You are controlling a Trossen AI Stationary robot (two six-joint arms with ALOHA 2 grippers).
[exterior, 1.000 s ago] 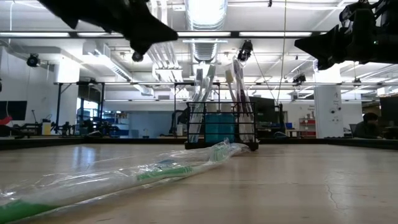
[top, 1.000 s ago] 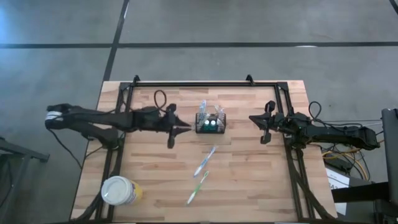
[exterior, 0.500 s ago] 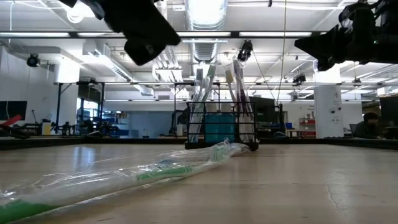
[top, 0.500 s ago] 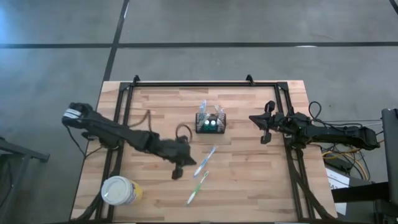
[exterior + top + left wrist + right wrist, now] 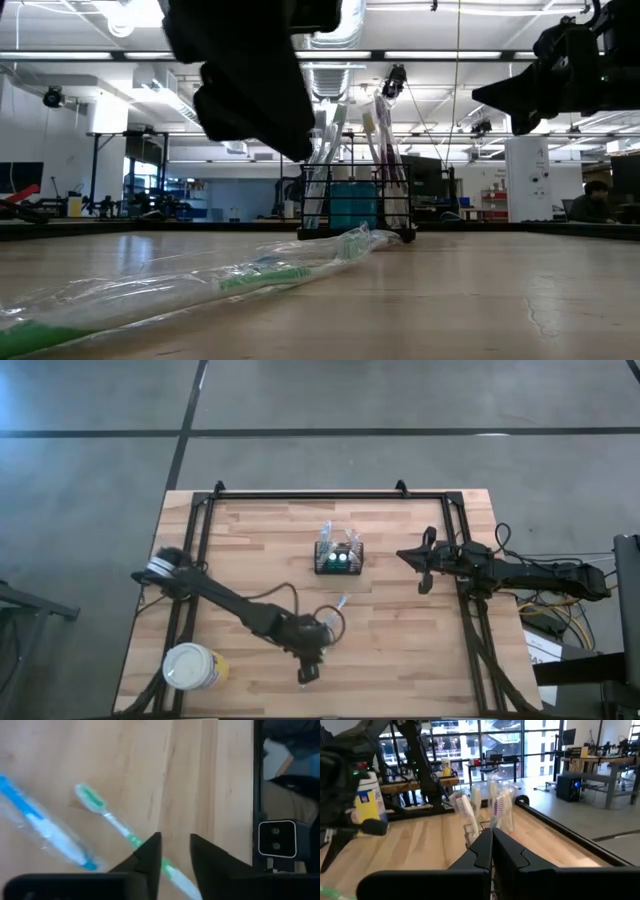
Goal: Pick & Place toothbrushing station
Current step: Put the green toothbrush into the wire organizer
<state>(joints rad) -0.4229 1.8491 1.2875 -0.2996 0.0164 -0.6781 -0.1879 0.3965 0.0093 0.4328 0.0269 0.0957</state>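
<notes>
While the left end effector point(image 5: 175, 852) hovers slightly parted — empty — the black slotted caddy point(image 5: 339, 558) holds upright brushes.

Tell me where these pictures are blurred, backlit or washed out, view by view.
Left wrist view: the blue toothbrush is smeared by motion blur. Low view: the left pincer is a dark backlit silhouette against bright ceiling lights, and the nearest wrapped toothbrush is out of focus. Right wrist view: windows behind the caddy are washed out. High view: evenly lit.
</notes>
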